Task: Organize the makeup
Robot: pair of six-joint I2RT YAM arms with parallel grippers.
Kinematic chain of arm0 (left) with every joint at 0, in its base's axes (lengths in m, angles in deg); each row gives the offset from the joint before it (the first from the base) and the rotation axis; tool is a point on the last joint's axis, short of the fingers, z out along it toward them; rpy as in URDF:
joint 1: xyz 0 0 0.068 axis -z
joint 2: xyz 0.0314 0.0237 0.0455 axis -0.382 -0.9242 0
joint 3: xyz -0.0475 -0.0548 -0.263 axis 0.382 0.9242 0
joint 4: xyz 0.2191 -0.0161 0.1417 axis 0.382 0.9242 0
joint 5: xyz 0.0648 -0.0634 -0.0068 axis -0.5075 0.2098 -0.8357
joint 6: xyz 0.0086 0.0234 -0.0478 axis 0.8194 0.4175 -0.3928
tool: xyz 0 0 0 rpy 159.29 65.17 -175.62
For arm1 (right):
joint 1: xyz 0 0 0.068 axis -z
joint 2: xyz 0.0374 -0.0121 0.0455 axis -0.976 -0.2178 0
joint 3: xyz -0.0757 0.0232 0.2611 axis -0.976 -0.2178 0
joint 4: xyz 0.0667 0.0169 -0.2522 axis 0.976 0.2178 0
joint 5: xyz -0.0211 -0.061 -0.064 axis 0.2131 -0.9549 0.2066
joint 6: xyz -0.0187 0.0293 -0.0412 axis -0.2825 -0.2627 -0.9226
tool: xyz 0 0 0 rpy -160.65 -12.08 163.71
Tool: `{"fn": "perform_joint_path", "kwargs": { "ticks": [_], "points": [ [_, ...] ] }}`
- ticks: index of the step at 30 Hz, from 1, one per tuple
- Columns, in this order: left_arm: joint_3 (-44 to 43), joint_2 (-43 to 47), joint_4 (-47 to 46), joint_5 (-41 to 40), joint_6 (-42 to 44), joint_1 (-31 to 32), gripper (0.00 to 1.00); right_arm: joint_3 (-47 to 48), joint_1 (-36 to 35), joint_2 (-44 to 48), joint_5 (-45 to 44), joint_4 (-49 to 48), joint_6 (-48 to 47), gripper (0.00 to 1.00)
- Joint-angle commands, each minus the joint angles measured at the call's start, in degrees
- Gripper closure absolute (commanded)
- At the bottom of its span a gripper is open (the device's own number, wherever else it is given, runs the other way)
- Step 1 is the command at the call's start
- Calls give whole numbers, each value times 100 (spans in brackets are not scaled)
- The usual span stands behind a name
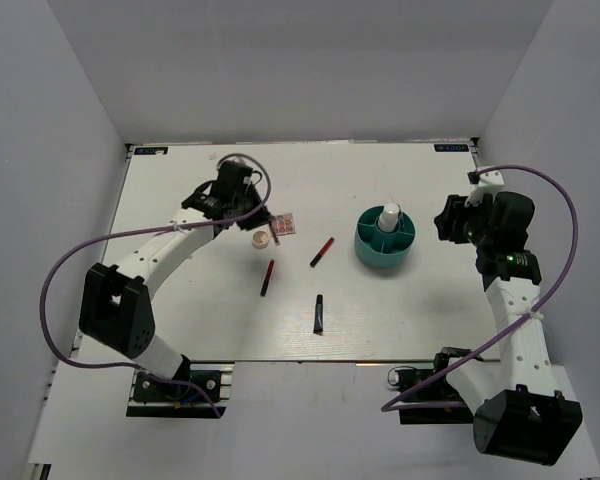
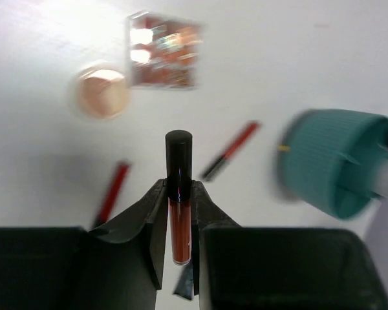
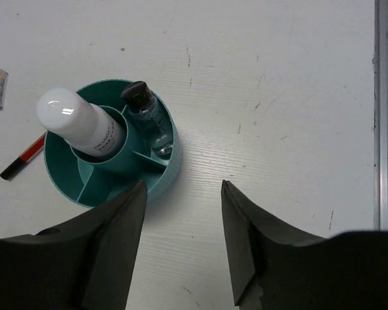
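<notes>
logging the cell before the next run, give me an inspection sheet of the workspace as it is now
surface: white table, light scuff marks, no spills seen
job's things: palette, round compact, left red-and-black tube, centre red-and-black tube and black tube loose on the table; white bottle and dark-capped bottle standing in the teal tub
clutter: nothing seen
grippers: left gripper shut on a black-capped red tube; right gripper open, empty, near the tub
cables: left cable and right cable, purple, loop off the arms, on no makeup
surroundings: plain walls on three sides
</notes>
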Motion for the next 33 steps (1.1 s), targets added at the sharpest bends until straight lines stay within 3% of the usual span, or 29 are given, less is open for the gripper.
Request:
{"fn": "perform_joint_path", "kwargs": {
  "ticks": [1, 5, 8, 11, 20, 33],
  "points": [
    [-666, -382, -954, 1439, 878, 137, 100, -38, 62, 137, 199, -279, 104, 47],
    [-1256, -1024, -1823, 2134, 1177, 287, 100, -30, 53, 199, 296, -323, 104, 75],
    [-1651, -1428, -2623, 2635, 1572, 445, 100, -47, 44, 234, 340, -314, 113, 83],
    [-1907, -1763, -3649, 3093, 1994, 586, 100, -91, 62, 260, 358, -314, 113, 84],
    [-2706, -2799, -4522, 3331, 3014, 1008, 100, -153, 62, 287, 349, -358, 104, 83],
    [-3357, -3706, -4813, 3014, 3577, 1307, 100, -205, 62, 295, 288, -490, 78, 82]
  ]
}}
